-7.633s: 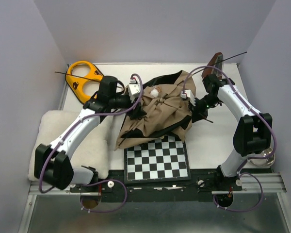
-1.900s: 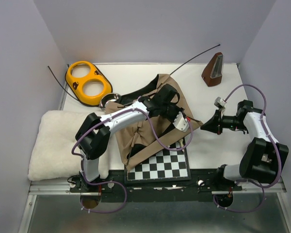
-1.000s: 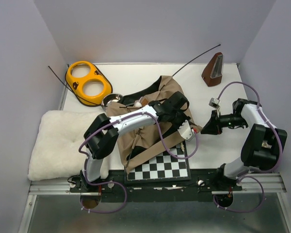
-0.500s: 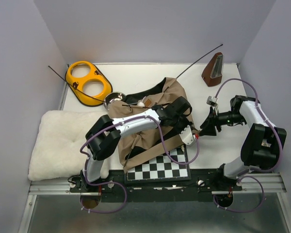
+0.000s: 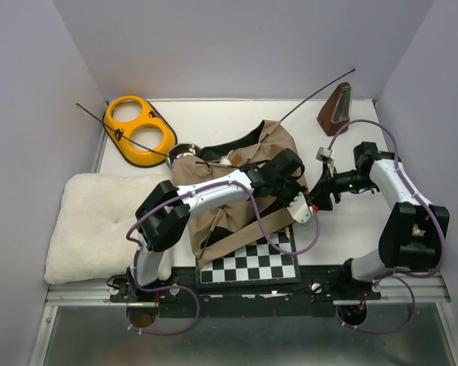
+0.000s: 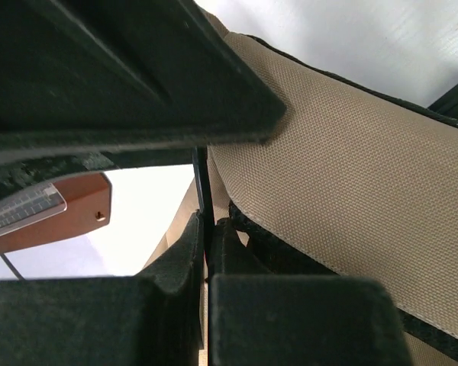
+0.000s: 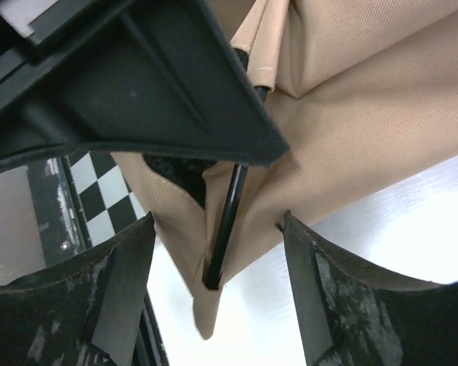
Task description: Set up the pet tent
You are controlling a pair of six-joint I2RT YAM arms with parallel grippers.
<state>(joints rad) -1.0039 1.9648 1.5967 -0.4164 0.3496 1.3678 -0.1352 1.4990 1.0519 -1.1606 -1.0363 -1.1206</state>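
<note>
Looking down from above, you can see the pet tent (image 5: 277,139) lying crumpled in the middle of the tabletop (image 5: 214,114). Its tan cloth is bunched up, and some black lining shows at the back. The near edge of the tent lies over the back of the chessboard (image 5: 248,261).

The right pole (image 5: 320,90) sticks out of the tent toward the back right and passes close by the brown metronome (image 5: 336,107). The left pole (image 5: 114,126) sticks out to the back left, across the yellow double dish (image 5: 137,130). A little metal bowl (image 5: 185,151) sits just beside the tent on that side. The fluffy white cushion (image 5: 91,221) lies at the left, apart from the tent.

Your left arm (image 5: 206,191) reaches over the tent to its right side. The left fingers (image 6: 175,267) are pressed together. It looks like they pinch a thin pole (image 6: 201,183) next to the tan cloth, but that view is very close and dark.

Your right arm (image 5: 385,171) comes in from the right. The right fingers (image 7: 114,297) are spread wide. Between them hangs a corner of the tan cloth, with a pole end (image 7: 214,278) tucked into it. Both sets of fingers are very near each other at the tent's right edge.
</note>
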